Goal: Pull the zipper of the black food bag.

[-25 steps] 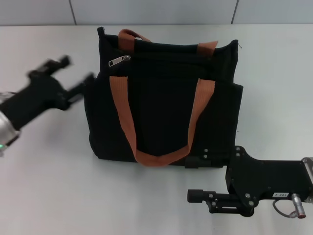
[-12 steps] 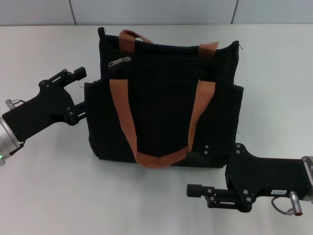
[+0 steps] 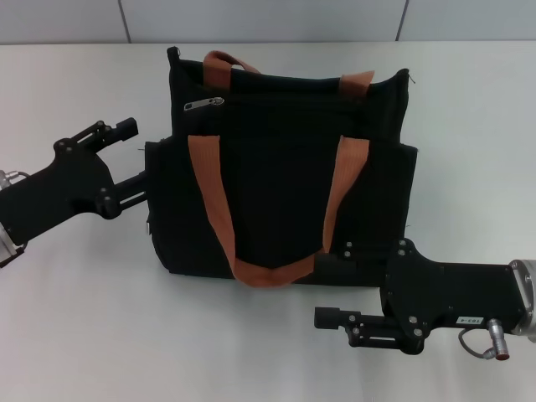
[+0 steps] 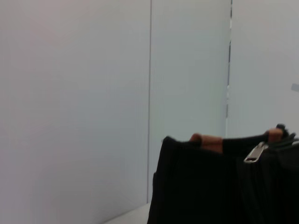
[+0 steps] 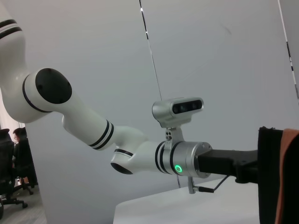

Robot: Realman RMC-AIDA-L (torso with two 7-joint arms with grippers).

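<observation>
The black food bag (image 3: 285,167) stands upright on the white table, its two rust-orange handles (image 3: 209,193) spread over it. The silver zipper (image 3: 203,105) sits near the bag's top left corner. My left gripper (image 3: 134,157) is open, right beside the bag's left side and below the zipper's level. My right gripper (image 3: 328,289) is open at the bag's near right edge, with one finger against the bag's bottom hem. The left wrist view shows the bag (image 4: 210,186) and the zipper (image 4: 256,152) ahead.
The white table (image 3: 84,318) runs around the bag, with a pale wall behind. The right wrist view shows my left arm (image 5: 140,154) reaching to the bag's edge (image 5: 268,177).
My left gripper has swung in and drawn slightly back, settling beside the bag's left side. My right gripper has crept a little towards the bag's near edge. The bag has not moved.
</observation>
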